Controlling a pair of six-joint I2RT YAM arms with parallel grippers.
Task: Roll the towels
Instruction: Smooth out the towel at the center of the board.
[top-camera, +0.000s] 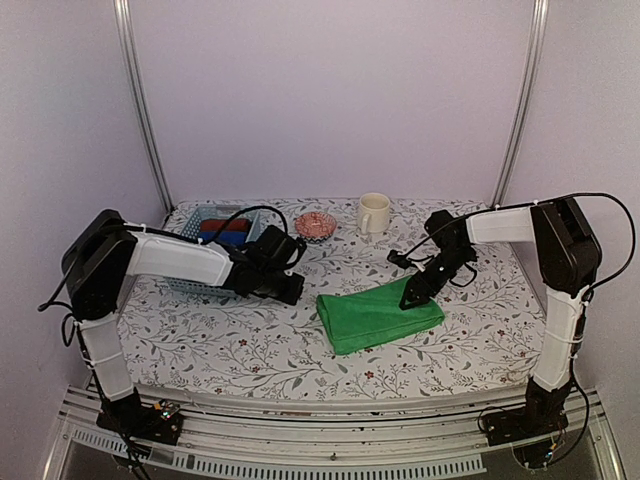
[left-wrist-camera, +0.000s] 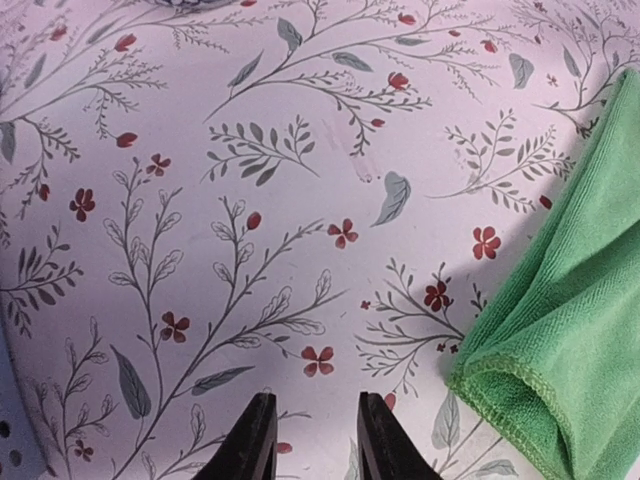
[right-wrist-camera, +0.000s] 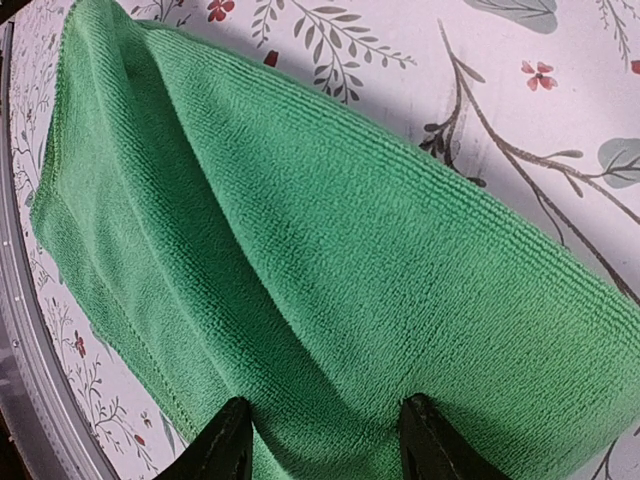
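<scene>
A bright green towel (top-camera: 375, 318) lies folded in the middle of the flowered tablecloth. Its stitched corner (left-wrist-camera: 570, 350) shows at the right of the left wrist view. My left gripper (top-camera: 290, 290) hangs just left of the towel, apart from it. In its own view the left gripper (left-wrist-camera: 312, 400) is open, and only bare cloth shows between the fingers. My right gripper (top-camera: 412, 298) is at the towel's right end. In its own view the right gripper (right-wrist-camera: 322, 405) has its tips pressed into the towel (right-wrist-camera: 330, 230), standing apart with nothing pinched between them. No orange towels are in view.
A blue-grey basket (top-camera: 190, 222) holding blue and dark red rolls (top-camera: 225, 228) stands at the back left, behind my left arm. A small pink dish (top-camera: 315, 224) and a cream mug (top-camera: 373, 212) sit along the back edge. A black cable loops near my right wrist.
</scene>
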